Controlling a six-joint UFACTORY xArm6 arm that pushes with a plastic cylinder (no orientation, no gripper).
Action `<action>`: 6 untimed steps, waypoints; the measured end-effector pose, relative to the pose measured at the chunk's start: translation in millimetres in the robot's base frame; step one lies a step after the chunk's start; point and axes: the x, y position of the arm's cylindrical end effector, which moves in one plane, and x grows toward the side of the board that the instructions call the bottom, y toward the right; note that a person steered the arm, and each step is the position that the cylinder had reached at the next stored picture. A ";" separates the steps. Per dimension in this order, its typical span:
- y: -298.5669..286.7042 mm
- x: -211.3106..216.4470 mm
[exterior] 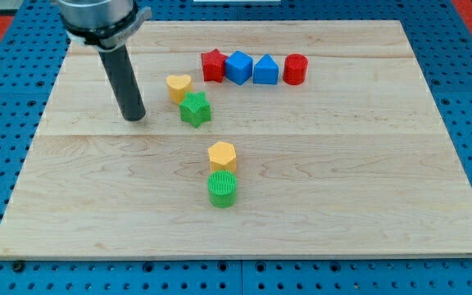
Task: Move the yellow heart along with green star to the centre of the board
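The yellow heart (pixel 179 86) lies on the wooden board (pixel 342 180) in the upper middle-left. The green star (pixel 195 109) touches it at its lower right. My tip (pixel 134 117) rests on the board to the left of both blocks, about a block's width from the star and slightly lower than the heart. It touches neither block. The dark rod rises from the tip toward the view's top left.
A row at the view's top holds a red star (pixel 212 65), a blue block (pixel 238 67), a blue triangular block (pixel 265 70) and a red cylinder (pixel 295 69). A yellow hexagon (pixel 221 156) and a green cylinder (pixel 222 188) stand together below centre.
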 end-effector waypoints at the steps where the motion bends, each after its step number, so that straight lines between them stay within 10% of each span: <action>1: 11.1 -26.6; 6: 42.2 -53.7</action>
